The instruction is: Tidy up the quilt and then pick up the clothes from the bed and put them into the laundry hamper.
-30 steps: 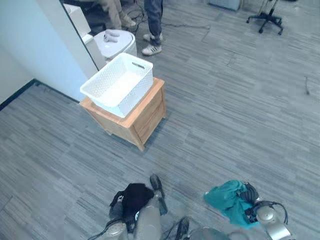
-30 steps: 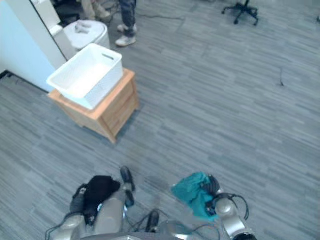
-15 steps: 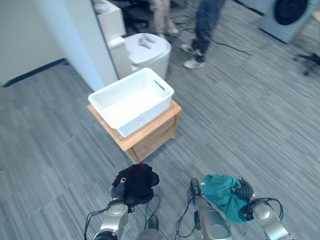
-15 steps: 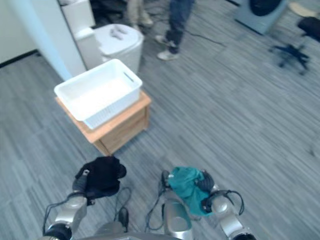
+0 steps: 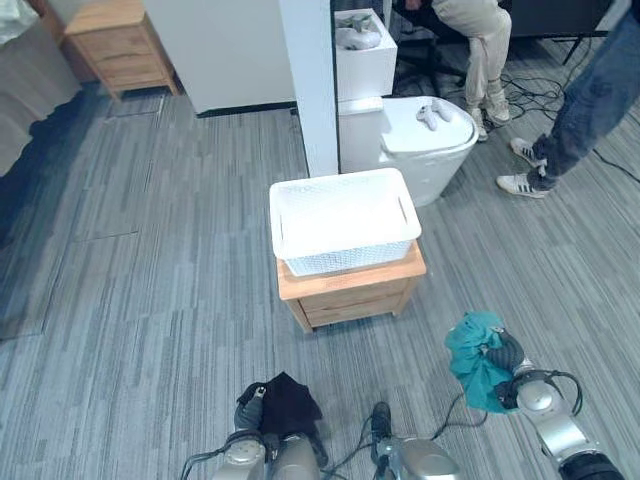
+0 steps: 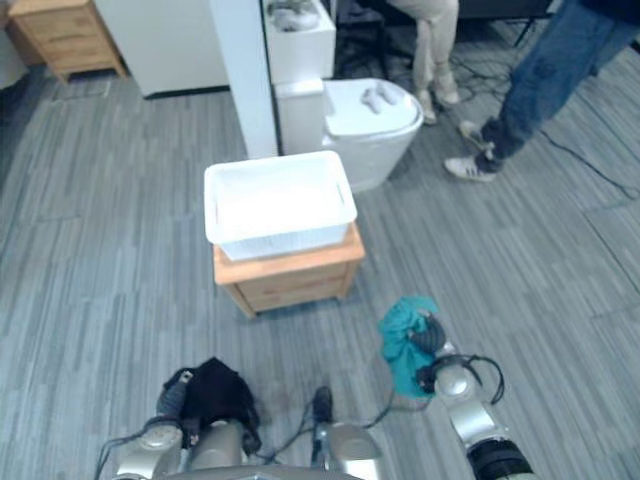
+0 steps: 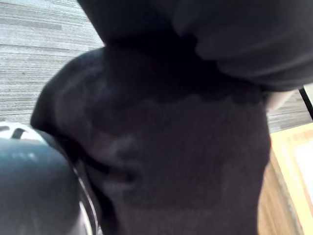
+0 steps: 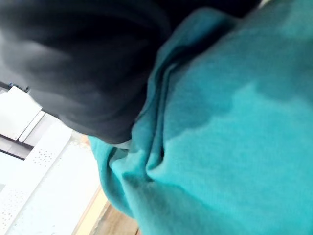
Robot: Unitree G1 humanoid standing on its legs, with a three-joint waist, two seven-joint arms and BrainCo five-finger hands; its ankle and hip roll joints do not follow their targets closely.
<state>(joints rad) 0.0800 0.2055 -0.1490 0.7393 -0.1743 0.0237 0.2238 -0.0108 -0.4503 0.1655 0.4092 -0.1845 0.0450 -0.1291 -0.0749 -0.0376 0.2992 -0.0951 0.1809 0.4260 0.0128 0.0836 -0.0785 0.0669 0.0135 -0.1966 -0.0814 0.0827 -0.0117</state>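
Observation:
A white perforated laundry hamper [image 5: 343, 220] stands empty on a low wooden cabinet [image 5: 352, 292], straight ahead of me. Low at my left, my left hand [image 5: 249, 412] is shut on a bunched black garment [image 5: 290, 404], and the same black garment [image 7: 186, 161] hangs close before the left wrist view. At my right, my right hand [image 5: 506, 353] is shut on a crumpled teal garment [image 5: 474, 358], held right of the cabinet and nearer than it. The right wrist view looks past the teal garment [image 8: 230, 147] to the hamper [image 8: 44, 196].
Behind the hamper rise a white pillar [image 5: 311, 85] and a white toilet with its lid down. Two people are at the back right, one in beige trousers [image 5: 482, 45] sitting and one in jeans [image 5: 592, 90] standing. A wooden nightstand [image 5: 115, 42] stands at the far left. Grey plank floor [image 5: 150, 300] lies all round.
The camera has swung, so the hamper now sits square ahead of me instead of off to the left. Both hands still hold their garments.

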